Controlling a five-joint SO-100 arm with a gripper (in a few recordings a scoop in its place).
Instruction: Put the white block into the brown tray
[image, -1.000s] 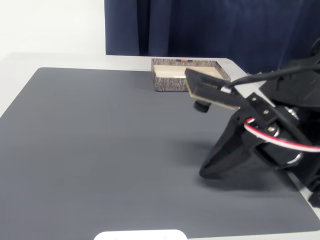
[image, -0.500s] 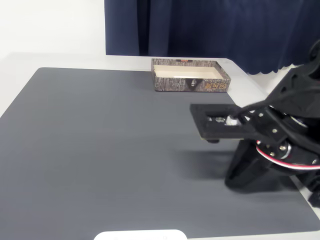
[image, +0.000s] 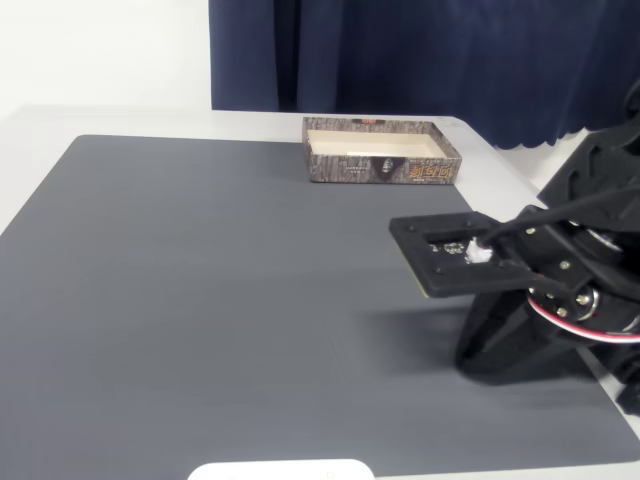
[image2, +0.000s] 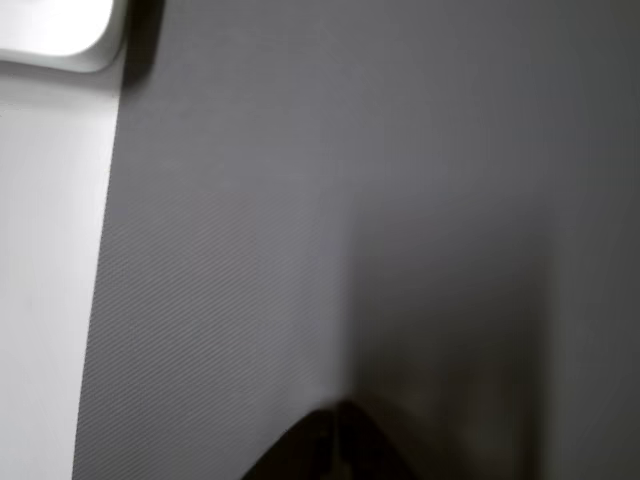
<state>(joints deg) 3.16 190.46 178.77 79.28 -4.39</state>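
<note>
Jaws (image2: 335, 445) look pressed together, low over the dark tabletop (image: 220, 290), gripping nothing visible. At the far edge sits the brown tray (image: 380, 152); whether the white block lies inside, I cannot tell.

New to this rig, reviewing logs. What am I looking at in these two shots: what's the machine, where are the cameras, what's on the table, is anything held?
The black machine at the right of the fixed view is a small robot arm with a two-finger gripper. That camera stands still at the table's edge and looks across a dark grey mat. At the far side of the mat sits a brown tray, shallow, with a pale inside. A white rounded object pokes in at the near edge.

The other picture comes from a camera riding on the arm's wrist, looking down at the mat. The dark tips at the bottom are the gripper, fingers together, nothing visible between them. The white rounded object sits at its top left corner.

I can't make out a white block.
</note>
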